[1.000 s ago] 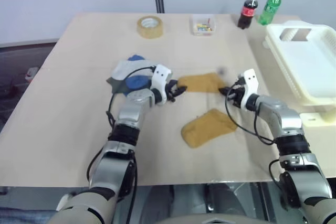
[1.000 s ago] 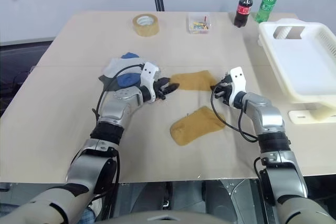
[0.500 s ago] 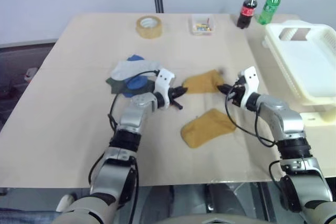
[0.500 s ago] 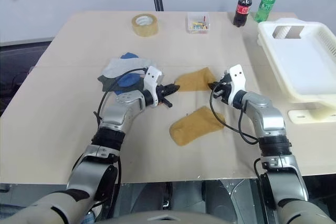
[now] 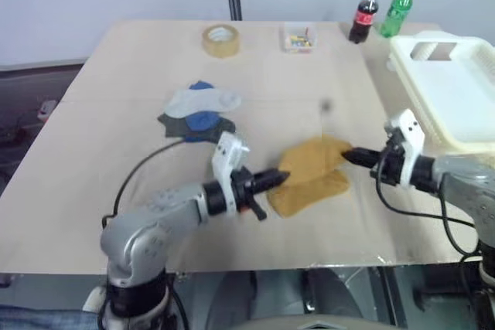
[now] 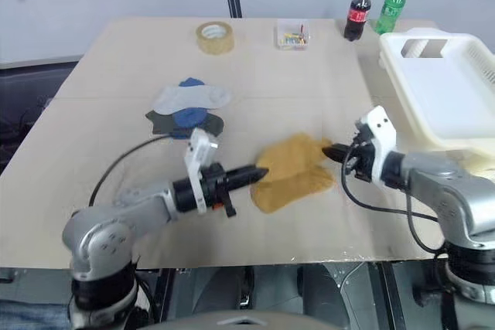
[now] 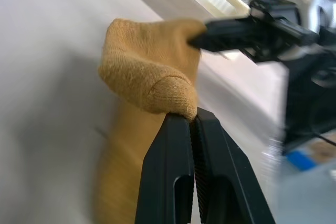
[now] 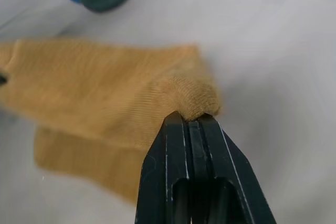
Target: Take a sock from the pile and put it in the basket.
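Left gripper (image 5: 280, 178) is pinched closed on one end of a mustard-yellow sock (image 5: 309, 161), right gripper (image 5: 349, 157) clamped on the opposite end, so the sock hangs stretched between them just above the table (image 5: 93, 183). A second mustard sock (image 5: 313, 192) lies flat right under it (partly covered). The pile (image 5: 198, 110), white, blue and dark pieces, sits on the table beyond the left gripper, well apart from both grippers. The basket (image 5: 452, 90) stands at the table's right edge, beyond the right gripper. At the far edge: tape roll (image 5: 220, 39), small clear box (image 5: 299, 37), cola bottle (image 5: 364, 13), green bottle (image 5: 398, 8).
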### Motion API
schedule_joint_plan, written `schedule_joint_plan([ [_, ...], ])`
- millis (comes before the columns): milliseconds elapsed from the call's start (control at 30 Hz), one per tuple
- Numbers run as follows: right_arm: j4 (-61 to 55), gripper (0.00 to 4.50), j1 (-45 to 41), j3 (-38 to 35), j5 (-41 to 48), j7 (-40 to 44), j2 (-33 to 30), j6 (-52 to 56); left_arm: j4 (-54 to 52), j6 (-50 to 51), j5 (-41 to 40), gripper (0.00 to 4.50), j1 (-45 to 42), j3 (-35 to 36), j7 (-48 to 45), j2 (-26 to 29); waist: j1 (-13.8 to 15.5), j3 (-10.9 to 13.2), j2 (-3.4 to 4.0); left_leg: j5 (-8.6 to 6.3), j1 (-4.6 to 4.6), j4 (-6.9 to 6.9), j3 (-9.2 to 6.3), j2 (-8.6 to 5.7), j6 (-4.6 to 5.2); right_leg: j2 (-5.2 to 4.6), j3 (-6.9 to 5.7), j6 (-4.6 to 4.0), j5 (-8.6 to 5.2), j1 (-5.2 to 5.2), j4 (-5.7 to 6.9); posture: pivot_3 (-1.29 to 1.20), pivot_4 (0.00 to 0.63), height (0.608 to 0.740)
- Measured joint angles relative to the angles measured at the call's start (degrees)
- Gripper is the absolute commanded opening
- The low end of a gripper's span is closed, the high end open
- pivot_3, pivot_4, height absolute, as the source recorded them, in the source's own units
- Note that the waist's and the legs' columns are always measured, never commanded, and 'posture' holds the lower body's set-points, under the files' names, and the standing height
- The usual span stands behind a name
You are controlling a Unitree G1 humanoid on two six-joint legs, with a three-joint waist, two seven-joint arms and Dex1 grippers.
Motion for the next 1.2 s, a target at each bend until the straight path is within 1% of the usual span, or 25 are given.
schedule_joint_plan([
  [133,-3.2,0.0,1.4,-1.1,3.2,-1.3,-1.9,4.8,-2.0,2.3,-2.9,0.09,4.7,-0.2,3.6,-1.8,0.1,0.0,0.0,0.0,0.01,0.0,-0.02,0.02,-0.01,0.06,0.0,-0.02,-0.01,-0.01,0.07,0.0,0.15,0.74],
  [200,-4.3,0.0,1.9,-1.4,4.6,-2.1,-1.8,6.1,-2.0,2.0,-2.7,0.09,5.3,-0.9,4.9,-0.9,0.2,0.0,0.0,0.0,0.02,0.01,0.0,0.01,-0.01,0.05,0.02,-0.01,-0.01,-0.01,0.07,0.0,0.15,0.74],
  [267,-4.5,0.0,2.9,-1.7,5.3,-3.3,-0.9,6.2,-2.0,0.7,-1.6,0.09,5.6,-2.7,5.8,1.0,0.2,0.0,-0.03,0.0,0.01,0.02,0.03,-0.01,-0.01,0.04,0.04,-0.01,-0.01,-0.01,0.05,0.0,0.15,0.74],
  [333,-4.5,0.0,4.1,-1.6,5.3,-4.3,-0.6,6.2,-2.0,-2.4,-0.2,0.09,5.6,-3.7,6.8,1.4,0.2,0.0,-0.02,0.0,0.0,0.01,0.06,-0.02,-0.01,0.02,0.06,-0.01,-0.01,-0.01,0.01,0.0,0.15,0.74],
  [500,-4.5,0.0,4.8,-1.5,5.6,-6.0,0.2,5.9,-2.0,-6.7,0.7,0.09,6.7,-3.8,8.0,2.5,0.1,0.0,-0.02,0.0,0.0,-0.02,0.07,0.01,-0.01,0.04,0.08,-0.01,-0.01,-0.03,-0.02,0.0,0.15,0.74],
  [600,-4.4,0.0,5.0,-0.9,5.5,-6.5,0.5,5.6,-1.6,-8.0,1.2,0.09,8.1,-4.6,8.1,3.1,0.1,0.0,-0.02,0.0,-0.01,-0.02,0.08,0.0,-0.01,0.04,0.08,-0.01,-0.01,-0.03,-0.03,0.0,0.15,0.74],
  [733,-2.7,0.0,6.1,1.2,3.5,-7.5,1.1,2.9,0.8,-9.8,2.1,0.09,10.5,-7.5,8.7,2.9,0.2,0.0,-0.04,0.0,-0.03,-0.02,0.08,-0.01,-0.01,0.03,0.07,-0.01,-0.01,-0.03,-0.08,0.0,0.15,0.74],
  [867,-0.4,0.0,6.2,2.3,1.0,-8.3,2.0,0.2,2.3,-13.6,5.4,0.09,10.7,-10.5,9.1,4.5,0.2,0.0,-0.03,0.0,-0.02,-0.03,0.06,0.0,0.0,0.05,0.06,-0.01,-0.01,-0.03,-0.07,0.0,0.15,0.74],
  [1000,0.8,0.0,6.4,3.4,0.0,-8.7,2.6,-1.1,2.9,-14.3,5.6,0.09,11.9,-12.0,9.1,4.3,0.2,0.0,-0.03,0.0,-0.03,-0.03,0.09,0.0,0.0,0.03,0.08,-0.01,-0.01,-0.03,-0.11,0.0,0.15,0.74],
  [1100,1.2,0.86,6.9,4.4,-0.8,-8.2,2.0,-2.1,3.7,-15.2,5.6,0.0,12.3,-13.0,9.0,4.0,0.3,0.0,-0.03,0.0,-0.04,-0.03,0.06,0.0,0.0,0.03,0.04,-0.01,-0.01,-0.03,-0.11,0.0,0.15,0.74],
  [1133,1.2,1.39,7.1,4.6,-1.1,-8.1,1.6,-2.4,3.7,-15.3,5.6,0.0,12.3,-13.1,9.0,3.9,0.4,0.0,-0.03,0.0,-0.04,-0.03,0.06,0.0,0.0,0.03,0.04,-0.01,-0.01,-0.03,-0.11,0.0,0.15,0.74],
  [1200,1.2,2.04,7.5,4.8,-2.2,-7.7,0.2,-3.1,4.3,-15.5,5.6,0.0,12.2,-13.3,9.0,3.9,0.3,0.0,-0.03,0.0,-0.04,-0.03,0.08,0.0,0.0,0.03,0.06,-0.01,-0.01,-0.03,-0.11,0.0,0.15,0.74],
])
